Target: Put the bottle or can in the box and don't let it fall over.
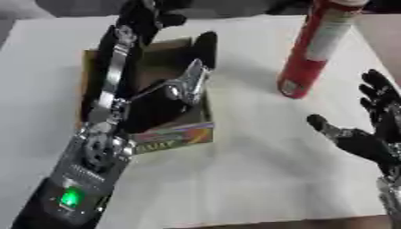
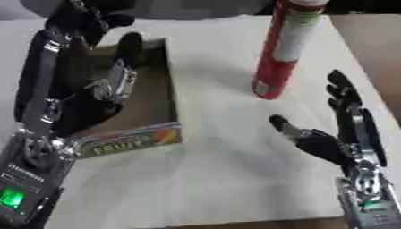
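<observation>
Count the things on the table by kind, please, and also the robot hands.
Cans: 1, the red can, standing upright
Boxes: 1, the cardboard box
Robot hands: 2, left hand over the box, right hand open beside the can
Total: 4

A white table [image 2: 219, 179]; beyond it, perhaps dark brown floor [image 2: 376, 31].

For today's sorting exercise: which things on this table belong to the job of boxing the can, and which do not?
Belong to the job:
red can, standing upright
cardboard box
right hand, open
left hand, over the box

Just lying about:
nothing else; only the white table itself
</observation>
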You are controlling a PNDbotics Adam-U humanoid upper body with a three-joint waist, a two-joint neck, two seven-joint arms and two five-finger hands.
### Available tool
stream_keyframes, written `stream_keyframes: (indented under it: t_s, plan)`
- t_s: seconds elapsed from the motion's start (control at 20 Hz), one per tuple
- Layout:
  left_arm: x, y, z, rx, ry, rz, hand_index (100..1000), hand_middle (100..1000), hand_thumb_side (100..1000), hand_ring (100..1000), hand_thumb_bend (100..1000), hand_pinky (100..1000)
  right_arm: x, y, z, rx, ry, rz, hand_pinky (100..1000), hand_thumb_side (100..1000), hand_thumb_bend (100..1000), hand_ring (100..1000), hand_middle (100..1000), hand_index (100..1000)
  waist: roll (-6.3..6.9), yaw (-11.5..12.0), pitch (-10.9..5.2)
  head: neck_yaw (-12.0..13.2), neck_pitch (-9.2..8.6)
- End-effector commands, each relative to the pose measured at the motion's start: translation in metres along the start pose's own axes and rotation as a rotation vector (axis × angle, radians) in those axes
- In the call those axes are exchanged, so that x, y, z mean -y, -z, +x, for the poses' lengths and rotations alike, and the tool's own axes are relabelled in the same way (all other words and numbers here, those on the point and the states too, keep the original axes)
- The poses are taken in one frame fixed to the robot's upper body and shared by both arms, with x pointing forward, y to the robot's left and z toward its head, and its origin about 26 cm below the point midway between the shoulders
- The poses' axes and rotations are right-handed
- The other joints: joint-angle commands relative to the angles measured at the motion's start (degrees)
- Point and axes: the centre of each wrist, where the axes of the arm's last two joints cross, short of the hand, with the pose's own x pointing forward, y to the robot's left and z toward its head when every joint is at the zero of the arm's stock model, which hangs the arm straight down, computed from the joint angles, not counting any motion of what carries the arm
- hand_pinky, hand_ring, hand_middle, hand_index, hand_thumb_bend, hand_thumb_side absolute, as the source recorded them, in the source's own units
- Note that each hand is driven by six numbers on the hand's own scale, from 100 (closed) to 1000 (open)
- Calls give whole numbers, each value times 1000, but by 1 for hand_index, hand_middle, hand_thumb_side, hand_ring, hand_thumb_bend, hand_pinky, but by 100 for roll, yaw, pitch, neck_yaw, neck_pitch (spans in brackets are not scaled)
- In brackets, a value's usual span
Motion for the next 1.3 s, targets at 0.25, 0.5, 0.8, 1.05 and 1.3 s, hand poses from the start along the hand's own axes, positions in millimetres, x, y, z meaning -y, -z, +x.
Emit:
stream_keyframes:
  t_s: [0.25,0.5,0.8,1.05,1.3]
  plan:
    - [2,7,6,32,-15,-20,830,778,425,815,204,790,5,0,5,24,-20,-23,1000,132,724,1000,960,1000,-17,-5,-64,47,-62]
    - [3,8,6,28,-9,-15,825,773,436,817,211,791,5,1,6,21,-10,-14,1000,123,714,1000,961,1000,-35,7,-47,54,-63]
    - [1,14,3,18,35,-4,823,772,458,819,225,811,10,6,9,15,-9,-13,1000,163,755,1000,967,1000,-67,38,-5,-2,-90]
    - [0,20,-5,6,74,0,816,763,450,819,204,807,15,13,15,-7,-14,-8,1000,173,766,1000,965,1000,-84,57,60,-1,-172]
    - [3,25,-13,-13,89,19,805,750,448,819,193,806,19,19,20,-21,4,-23,1000,174,767,1000,963,1000,-99,51,136,-23,-246]
